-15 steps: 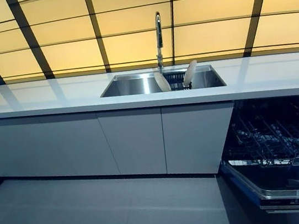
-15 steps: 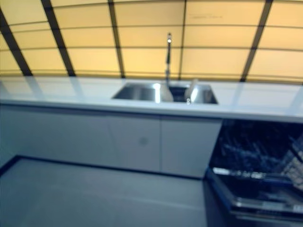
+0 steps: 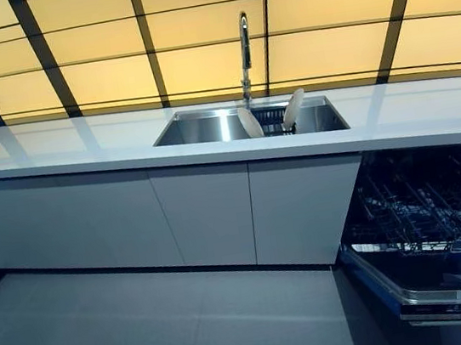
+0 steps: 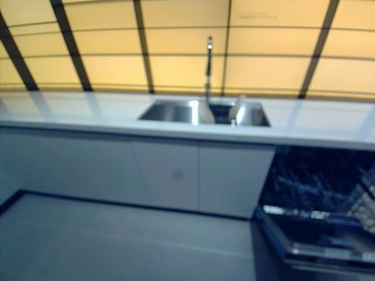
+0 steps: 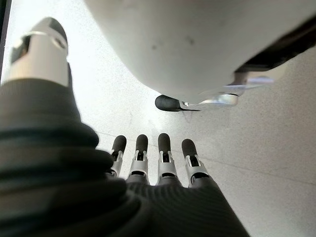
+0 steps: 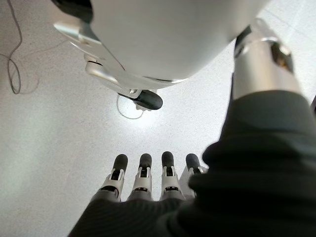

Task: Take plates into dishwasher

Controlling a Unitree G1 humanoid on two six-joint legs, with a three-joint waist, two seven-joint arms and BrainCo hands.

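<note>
Plates: two white plates [image 3: 250,123] stand on edge in a dark rack [image 3: 271,119] inside the sink [image 3: 199,129].
Dishwasher: dishwasher [image 3: 432,230] open at lower right, door down, wire racks showing.
Left hand: left hand [image 5: 153,160] straight-fingered, empty, above the floor.
Right hand: right hand [image 6: 148,175] likewise.
Around: tap [image 3: 244,55] behind the sink; white counter [image 3: 81,146]; grey cabinets [image 3: 206,214]; grey floor [image 3: 150,330]; amber panelled wall [image 3: 92,46].

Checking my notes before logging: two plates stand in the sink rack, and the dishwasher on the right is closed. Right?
Not quite. The two plates do stand in the sink, but the dishwasher on the right is open, with its rack showing, as the left eye view shows.
</note>
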